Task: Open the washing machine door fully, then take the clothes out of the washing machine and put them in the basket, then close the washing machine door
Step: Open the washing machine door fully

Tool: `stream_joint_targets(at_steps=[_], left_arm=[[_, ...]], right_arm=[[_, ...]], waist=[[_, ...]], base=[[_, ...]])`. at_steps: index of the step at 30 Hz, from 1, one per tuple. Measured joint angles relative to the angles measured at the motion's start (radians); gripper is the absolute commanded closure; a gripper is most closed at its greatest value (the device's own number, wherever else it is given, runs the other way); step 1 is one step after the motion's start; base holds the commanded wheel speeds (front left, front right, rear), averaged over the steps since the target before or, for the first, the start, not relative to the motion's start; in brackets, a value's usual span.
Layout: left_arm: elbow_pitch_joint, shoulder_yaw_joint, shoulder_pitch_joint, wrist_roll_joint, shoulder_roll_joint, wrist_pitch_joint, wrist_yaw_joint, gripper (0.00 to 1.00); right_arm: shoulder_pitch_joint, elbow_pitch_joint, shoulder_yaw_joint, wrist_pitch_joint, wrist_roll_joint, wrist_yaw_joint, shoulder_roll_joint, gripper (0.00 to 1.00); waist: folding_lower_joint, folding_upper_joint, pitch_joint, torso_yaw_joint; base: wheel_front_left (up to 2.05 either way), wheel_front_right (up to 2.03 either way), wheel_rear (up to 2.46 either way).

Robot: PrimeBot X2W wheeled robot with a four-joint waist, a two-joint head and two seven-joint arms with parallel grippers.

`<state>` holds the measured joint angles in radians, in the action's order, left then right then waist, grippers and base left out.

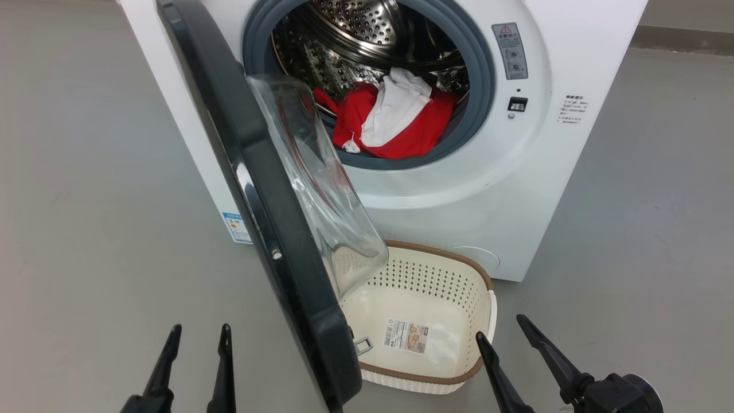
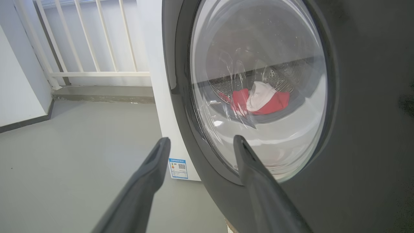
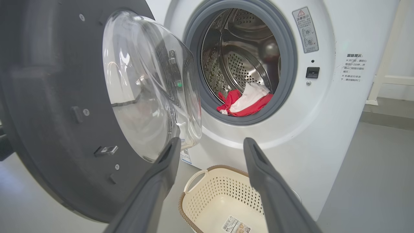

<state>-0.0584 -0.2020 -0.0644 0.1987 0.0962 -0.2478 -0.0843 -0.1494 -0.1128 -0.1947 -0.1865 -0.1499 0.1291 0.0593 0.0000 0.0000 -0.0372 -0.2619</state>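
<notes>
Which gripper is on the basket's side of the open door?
The right gripper, open beside the basket. The left gripper, also open, is across the washing machine door, facing its outer side.

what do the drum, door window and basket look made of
Drum: likely stainless steel; shiny, perforated, reflective. Door window: clear bulging bowl, glass or plastic; glossy highlights. Basket: probably moulded plastic; matte cream, punched holes, brown rim.
</notes>
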Motion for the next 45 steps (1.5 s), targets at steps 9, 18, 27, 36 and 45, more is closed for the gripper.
stream_joint_targets(at_steps=[9,18,27,36,45], left_arm=[[0.039,0.008,-0.012,0.010,0.004,0.000,-0.013,1.00],[0.232,0.035,-0.012,-0.020,0.029,-0.002,-0.060,1.00],[0.498,0.022,-0.006,-0.082,0.064,0.032,-0.078,1.00],[0.650,-0.119,0.069,-0.090,0.066,0.151,-0.006,1.00],[0.672,-0.264,0.100,-0.074,0.037,0.267,0.037,1.00]], right_arm=[[0.000,-0.001,0.007,0.001,-0.001,0.000,-0.005,0.00],[0.000,-0.001,0.007,0.005,-0.008,0.000,-0.007,0.00],[0.000,-0.001,0.007,0.006,-0.011,0.000,-0.008,0.00],[0.000,-0.001,0.013,0.006,-0.012,0.000,-0.008,0.00],[0.000,-0.001,0.018,0.003,-0.013,0.000,-0.008,0.00]], waist=[[0.0000,0.0000,0.006,-0.010],[0.0000,-0.0001,0.005,-0.016],[0.0000,0.0000,0.005,-0.011],[0.0000,0.0000,0.001,-0.005],[0.0000,0.0000,-0.003,-0.002]], base=[[0.00,0.00,0.00],[0.00,0.00,0.00],[0.00,0.00,0.00],[0.00,0.00,0.00],[0.00,0.00,0.00]])
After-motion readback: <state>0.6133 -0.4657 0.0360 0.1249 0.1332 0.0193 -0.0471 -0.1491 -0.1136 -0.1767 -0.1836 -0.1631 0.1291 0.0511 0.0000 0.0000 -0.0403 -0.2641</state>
